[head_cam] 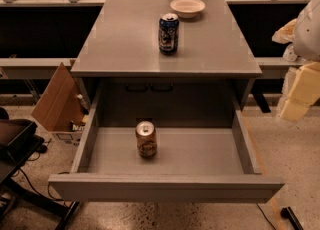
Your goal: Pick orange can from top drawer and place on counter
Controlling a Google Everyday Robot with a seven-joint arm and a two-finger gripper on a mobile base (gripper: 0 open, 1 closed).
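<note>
Your orange can (146, 139) stands upright on the floor of the open top drawer (200, 156), a little left of the middle and nearer the front panel than the back wall, with bare floor all round it. Expect it to be light and stiff enough for a firm pinch, but the metal skin is smooth and probably slippery, and a thin wall may dent if you squeeze hard. Take it by the sides at about mid-height, coming straight down from above so the low drawer walls stay out of your way; the silver top gives no hold.

The gripper (297, 91) hangs at the far right of the scene, outside the drawer's right wall and well apart from the can, well above the height of the desk (125, 44). It is fully open. You have a long reach leftward and down ahead of you.

On the desk a pale bowl sits toward the far side and a dark blue can (168, 34) in the near half; the rest looks free for setting down
</note>
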